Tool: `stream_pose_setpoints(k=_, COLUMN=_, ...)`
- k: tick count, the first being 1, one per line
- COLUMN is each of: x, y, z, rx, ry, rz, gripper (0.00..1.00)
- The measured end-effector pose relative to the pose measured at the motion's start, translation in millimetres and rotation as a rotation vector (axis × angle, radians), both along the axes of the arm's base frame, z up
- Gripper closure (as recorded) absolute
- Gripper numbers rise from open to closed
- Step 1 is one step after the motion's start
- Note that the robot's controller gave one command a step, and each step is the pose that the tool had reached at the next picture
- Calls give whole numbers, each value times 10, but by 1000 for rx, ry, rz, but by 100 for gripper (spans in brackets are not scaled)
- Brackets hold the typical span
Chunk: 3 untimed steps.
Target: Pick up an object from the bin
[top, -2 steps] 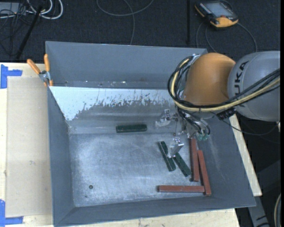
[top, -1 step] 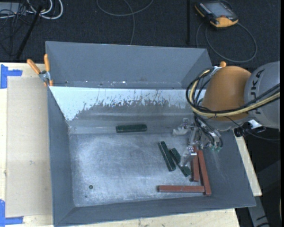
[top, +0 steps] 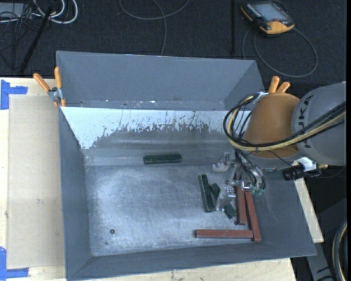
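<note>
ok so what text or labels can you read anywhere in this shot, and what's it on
"UK": black letters, partly cut off, on the grey arm housing at right.
Orange and black handheld device on the floor above the bin: anything on its screen is too small to read.
Nothing readable on the bin or the bars inside it.

My free room, the bare left bin floor [top: 134, 209]; in my way right, green bars [top: 207, 193], brown sticks [top: 225, 234].

At least three dark green bars [top: 162, 158], two reddish-brown sticks [top: 222, 233].
</note>
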<state>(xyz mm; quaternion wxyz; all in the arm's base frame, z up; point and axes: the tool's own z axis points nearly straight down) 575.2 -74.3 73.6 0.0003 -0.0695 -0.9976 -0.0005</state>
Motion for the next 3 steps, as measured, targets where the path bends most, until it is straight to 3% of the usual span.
stream_pose_setpoints(k=1, x=-180, y=40, z=23, rx=-1, ry=-10, rz=-80, gripper=100)
stream_pose_setpoints(k=3, x=-181, y=41, z=37, rx=0, ry=-9, rz=-80, gripper=100)
